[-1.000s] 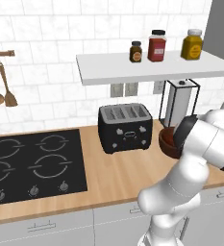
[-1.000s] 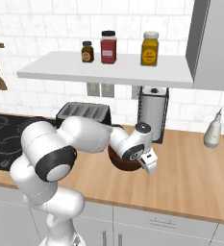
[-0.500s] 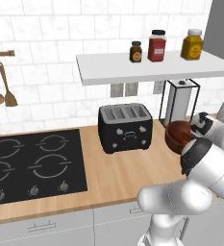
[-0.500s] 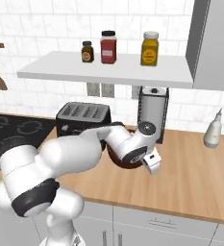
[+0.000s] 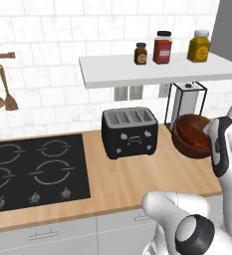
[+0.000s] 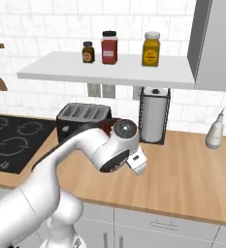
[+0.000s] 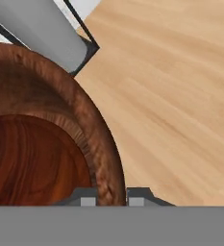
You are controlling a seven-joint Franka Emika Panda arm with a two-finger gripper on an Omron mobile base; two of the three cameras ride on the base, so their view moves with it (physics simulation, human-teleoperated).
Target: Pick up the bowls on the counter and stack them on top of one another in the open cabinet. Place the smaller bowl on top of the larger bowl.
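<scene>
Far left on the tiled wall: wooden spoons [image 5: 2,89] hanging from a rail. Below, set into the light wooden surface [image 5: 122,184]: a black cooktop [image 5: 35,172]. Next along, near the back wall: a black toaster [image 5: 130,132], standing upright. Above it, fixed to the tiles: the open cabinet [image 5: 152,69], carrying three jars in a row, a small dark jar [image 5: 141,53], a red jar [image 5: 163,47] and a yellow jar [image 5: 199,46]. Under the shelf's right part: a paper towel roll [image 6: 153,115] upright in a black wire frame.

Right of the toaster, just in front of the towel holder in the left base view: the larger bowl [image 5: 193,135], lifted clear of the surface and tilted so that its hollow faces the camera. Held there at its right side by the white arm's wrist. Seen from the hand camera: the thick rim of that bowl [image 7: 101,149] running down between the two fingertips [image 7: 88,199], one inside the hollow and one outside the wall; jaws [image 7: 111,199] closed on the rim, with bare wooden surface beyond and the towel holder's corner at the top.

Farther right, in the right base view: a white bottle [image 6: 215,131] standing on the surface near the wall.
</scene>
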